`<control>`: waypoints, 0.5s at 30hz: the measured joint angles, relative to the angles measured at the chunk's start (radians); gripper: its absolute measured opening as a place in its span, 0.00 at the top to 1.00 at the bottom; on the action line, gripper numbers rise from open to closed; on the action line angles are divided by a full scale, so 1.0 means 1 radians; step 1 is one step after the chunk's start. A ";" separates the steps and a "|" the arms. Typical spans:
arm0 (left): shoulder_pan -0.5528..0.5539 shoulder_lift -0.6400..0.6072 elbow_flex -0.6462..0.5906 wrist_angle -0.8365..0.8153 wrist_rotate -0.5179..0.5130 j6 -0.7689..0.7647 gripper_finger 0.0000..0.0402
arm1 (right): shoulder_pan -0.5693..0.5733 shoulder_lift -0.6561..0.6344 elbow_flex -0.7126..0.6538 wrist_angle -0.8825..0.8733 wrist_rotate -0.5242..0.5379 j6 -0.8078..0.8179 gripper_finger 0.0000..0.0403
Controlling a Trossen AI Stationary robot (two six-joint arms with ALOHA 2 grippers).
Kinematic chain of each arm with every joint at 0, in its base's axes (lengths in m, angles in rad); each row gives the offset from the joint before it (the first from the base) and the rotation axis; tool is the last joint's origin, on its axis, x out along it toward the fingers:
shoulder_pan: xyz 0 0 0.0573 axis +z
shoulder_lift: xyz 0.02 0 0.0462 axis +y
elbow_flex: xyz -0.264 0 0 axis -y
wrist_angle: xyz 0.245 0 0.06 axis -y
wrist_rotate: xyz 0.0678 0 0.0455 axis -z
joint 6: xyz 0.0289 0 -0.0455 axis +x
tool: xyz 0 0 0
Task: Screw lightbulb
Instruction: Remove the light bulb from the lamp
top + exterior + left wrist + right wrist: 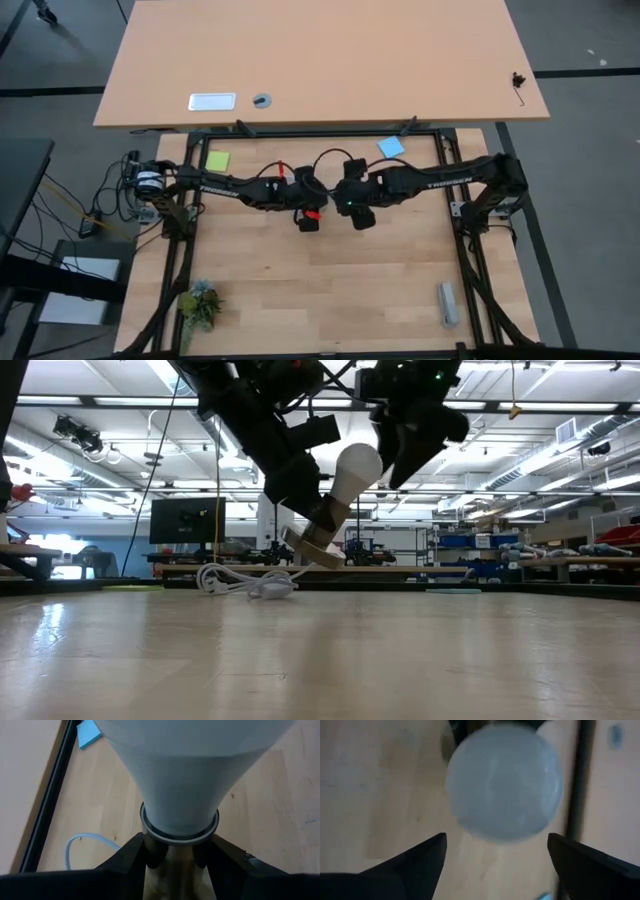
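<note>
The white lightbulb (355, 468) stands tilted above the table, its narrow end sitting in a socket (322, 525) with a flat tan base (310, 548). My left gripper (177, 855) is shut on that socket just under the metal collar (179, 831). The bulb's cone (180, 780) fills the left wrist view. My right gripper (497, 860) is open at the bulb's round top (502, 782), one finger on either side and apart from it; in the low view it hangs at the bulb's upper right (410, 445). The socket's white cable (245, 582) lies looped on the table. My left gripper pinches the socket's body (172, 867) between its two fingers (150, 852), right below the collar where the bulb goes in. The fingers come slanting down from the table's left side. Socket and bulb are lifted clear of the table and tilted, bulb end up.
A green note (217, 160) and a blue note (391, 147) lie near the far edge. A small grey object (448, 303) lies at the near right, a greenish bunch (200, 303) at the near left. A second tabletop (320, 60) stands beyond.
</note>
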 joint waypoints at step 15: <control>0.000 0.000 0.000 -0.009 -0.005 -0.005 0.60 | -0.089 -0.027 -0.052 0.029 -0.295 0.221 0.14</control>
